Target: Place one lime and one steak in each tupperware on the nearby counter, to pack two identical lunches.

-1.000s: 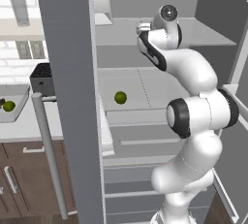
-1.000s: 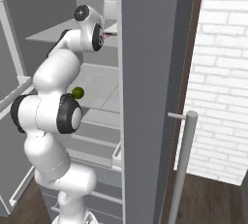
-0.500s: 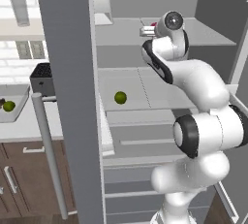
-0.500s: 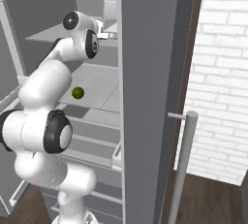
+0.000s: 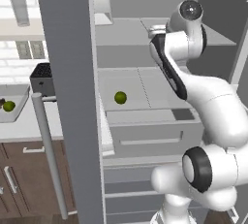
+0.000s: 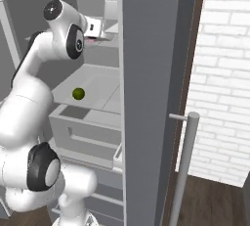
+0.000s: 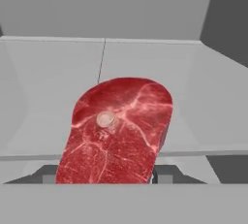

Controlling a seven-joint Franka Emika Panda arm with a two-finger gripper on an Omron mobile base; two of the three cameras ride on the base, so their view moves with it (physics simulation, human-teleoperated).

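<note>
In the left base view, the white jointed robot arm reaches up into an open grey refrigerator, its wrist at an upper shelf; a small round bright-green lime (image 5: 120, 97) sits alone on the pale grey middle shelf (image 5: 155, 89) below. Far left, beyond the tall grey fridge door (image 5: 72, 97), a shallow grey rectangular tupperware tray (image 5: 14, 116) rests on the pale desk (image 5: 24, 130) and already holds a second green lime (image 5: 8, 105) with a dark lump beside it, too small to name. The risk here is the long swing round the door edge to that tray: a bump could knock the load free. In the right base view, the claw (image 6: 102, 33) points into the upper shelf with a sliver of pink showing beneath it, and the lime (image 6: 78, 93) lies on the shelf below. In the hand view, a flat red marbled raw steak (image 7: 118, 131) stands close before the camera, with the claw pinching it near its lower edge; the fingertips themselves are hidden. A grip so low on a broad slab may let it pivot or slip during the carry, dropping it onto a shelf or the floor.
</note>
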